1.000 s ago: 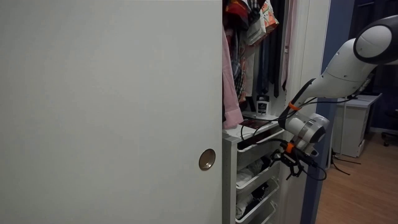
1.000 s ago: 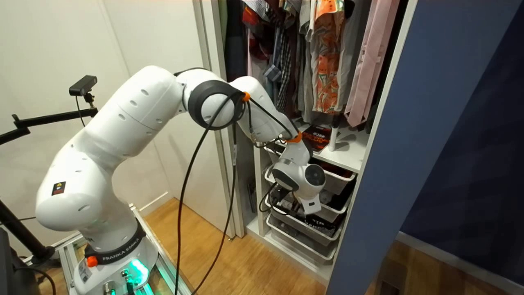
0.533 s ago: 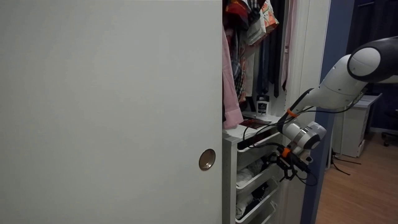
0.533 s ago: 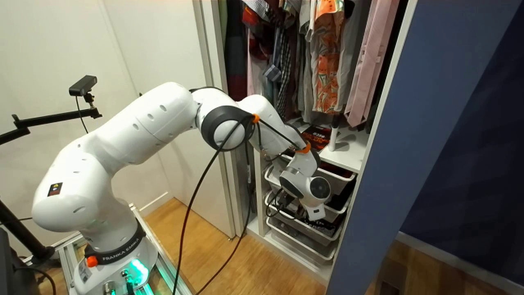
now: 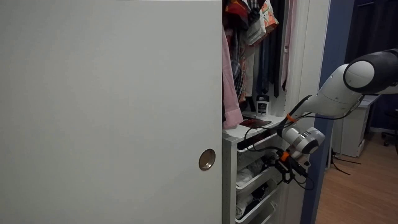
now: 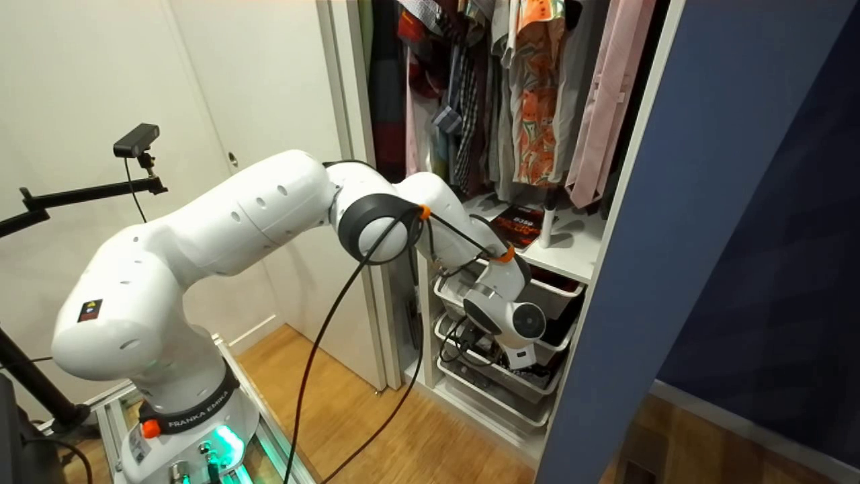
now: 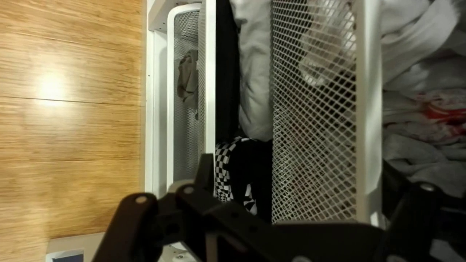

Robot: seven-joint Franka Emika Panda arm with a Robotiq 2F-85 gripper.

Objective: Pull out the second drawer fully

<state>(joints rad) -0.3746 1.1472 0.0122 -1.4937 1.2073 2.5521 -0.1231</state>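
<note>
2nd drawer (image 7: 368, 109), counted from the top: white wire mesh, mounted in the white drawer unit (image 5: 229, 180) between the 1st drawer (image 6: 557, 302) and the 3rd drawer (image 7: 210, 72); it held crumpled white cloths (image 7: 418, 153), some red print showing among them. Claw (image 7: 296, 160), black, 1: its fingers stood wide apart, and in the wrist view the 2nd drawer's front rim showed between them, close by the finger on the side of the white cloths; whether that finger touched the rim could not be told. Robot arm (image 6: 255, 208), white with black joint covers, 1: bent toward the drawers in both exterior views, with orange straps and a looped black cable (image 6: 316, 329). 3rd drawer: contained grey cloth (image 7: 255, 80), black cloth (image 7: 226, 72) and checkered cloth (image 7: 222, 160). 4th drawer (image 7: 170, 91), lowest of the set: contained brownish cloth (image 7: 188, 72). Counter (image 6: 578, 255), white, topping the drawer unit: carried 1 upright white bottle (image 5: 262, 107) with black lid and, near it, 1 flat black-and-red printed item (image 6: 517, 225). Hanging above: garments, including 1 orange-patterned shirt (image 6: 537, 107) and 1 pink tie (image 6: 608, 107). Door (image 5: 108, 109), white: fitted with 1 round recessed pull (image 5: 207, 159). Floor (image 7: 72, 127): wood planks.
</note>
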